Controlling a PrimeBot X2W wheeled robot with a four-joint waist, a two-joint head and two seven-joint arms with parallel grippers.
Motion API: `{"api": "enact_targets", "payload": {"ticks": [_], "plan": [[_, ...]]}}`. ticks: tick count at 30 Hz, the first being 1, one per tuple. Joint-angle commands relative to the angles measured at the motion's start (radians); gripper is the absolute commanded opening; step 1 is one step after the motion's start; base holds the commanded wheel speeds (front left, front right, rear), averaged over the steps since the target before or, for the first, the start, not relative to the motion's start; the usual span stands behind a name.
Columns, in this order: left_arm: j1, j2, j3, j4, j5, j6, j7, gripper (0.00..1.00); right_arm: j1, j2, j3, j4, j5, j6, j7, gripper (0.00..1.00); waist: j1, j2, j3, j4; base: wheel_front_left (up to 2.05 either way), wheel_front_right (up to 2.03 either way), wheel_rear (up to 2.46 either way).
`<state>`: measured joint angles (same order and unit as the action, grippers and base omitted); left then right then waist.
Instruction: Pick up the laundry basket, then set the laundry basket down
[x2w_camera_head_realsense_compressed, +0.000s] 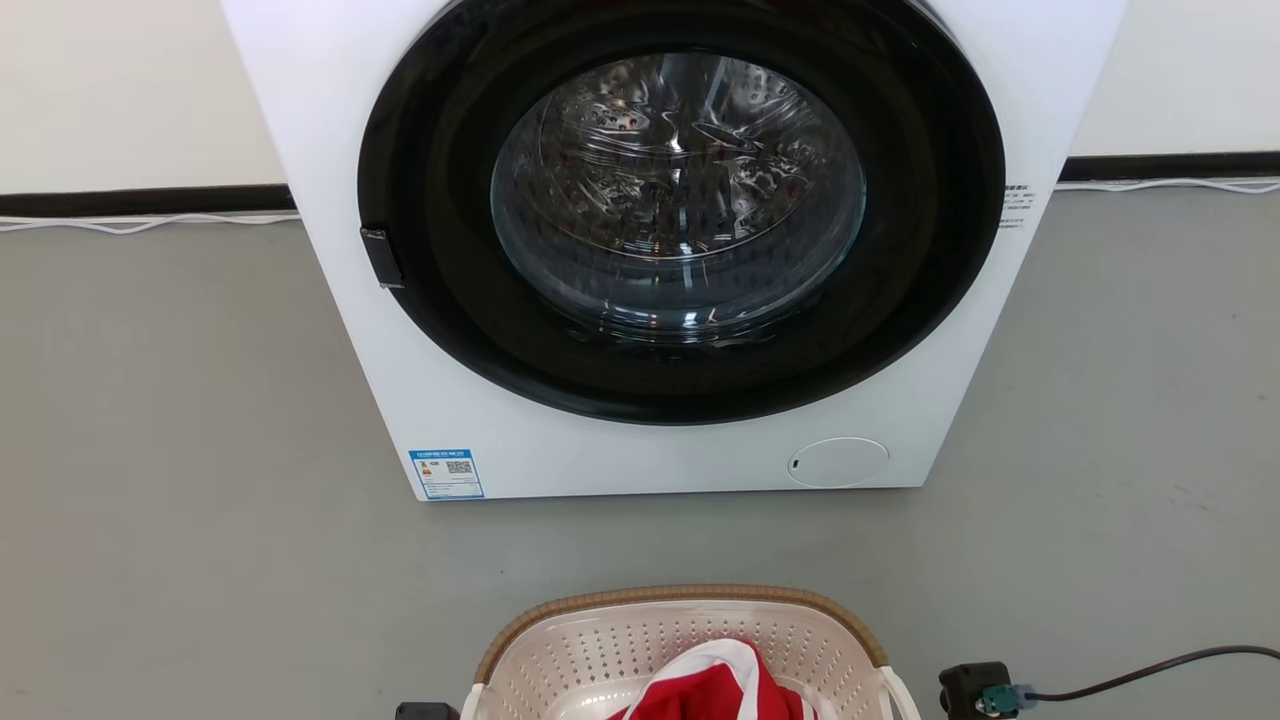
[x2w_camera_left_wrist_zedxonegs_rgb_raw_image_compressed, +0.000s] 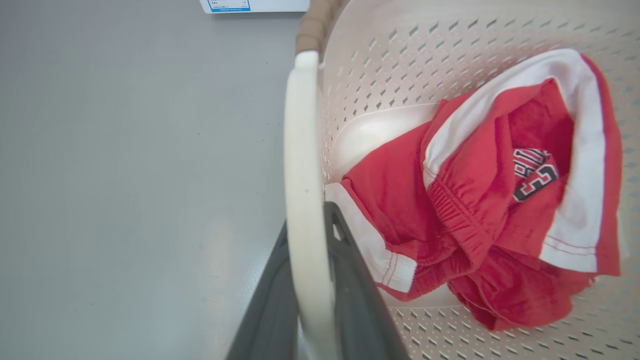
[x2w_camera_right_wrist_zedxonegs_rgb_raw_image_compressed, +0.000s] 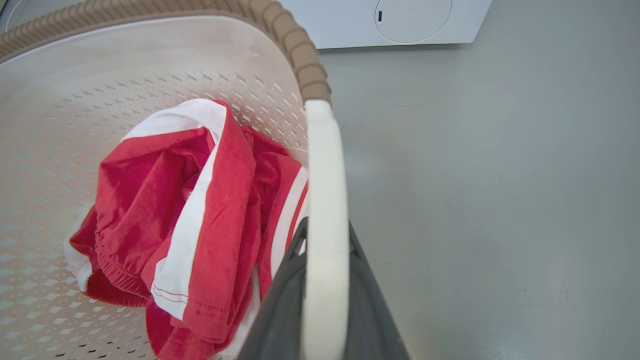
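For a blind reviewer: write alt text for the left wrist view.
The left hand grips the laundry basket by its white loop handle, a dark finger on each side. Red-and-white clothing lies crumpled inside the basket; grey floor lies beside it, a washing machine corner at the top.

The cream, brown-rimmed laundry basket (x2w_camera_head_realsense_compressed: 600, 650) is upright.

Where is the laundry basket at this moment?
The laundry basket is at the bottom centre of the head view, in front of the washing machine; the left end effector and right end effector each clamp one side handle.
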<state>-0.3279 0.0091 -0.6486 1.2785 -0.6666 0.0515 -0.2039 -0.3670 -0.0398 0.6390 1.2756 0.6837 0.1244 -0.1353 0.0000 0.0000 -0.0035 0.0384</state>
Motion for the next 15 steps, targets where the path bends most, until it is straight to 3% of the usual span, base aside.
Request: {"api": "enact_targets", "payload": {"ticks": [1,15], "plan": [[-0.019,0.041,0.024,0.002,-0.003,0.01,-0.016,0.0,-0.005,-0.01,0.022,-0.001,0.017,0.006,-0.02,0.0,0.0,0.0,-0.001,-0.001,0.0,0.0,0.0],[-0.02,0.043,0.006,0.008,-0.01,0.008,-0.001,0.0,-0.016,-0.01,0.062,0.009,0.057,0.006,-0.02,0.0,0.0,0.0,-0.004,0.002,0.0,0.0,0.0]]}}
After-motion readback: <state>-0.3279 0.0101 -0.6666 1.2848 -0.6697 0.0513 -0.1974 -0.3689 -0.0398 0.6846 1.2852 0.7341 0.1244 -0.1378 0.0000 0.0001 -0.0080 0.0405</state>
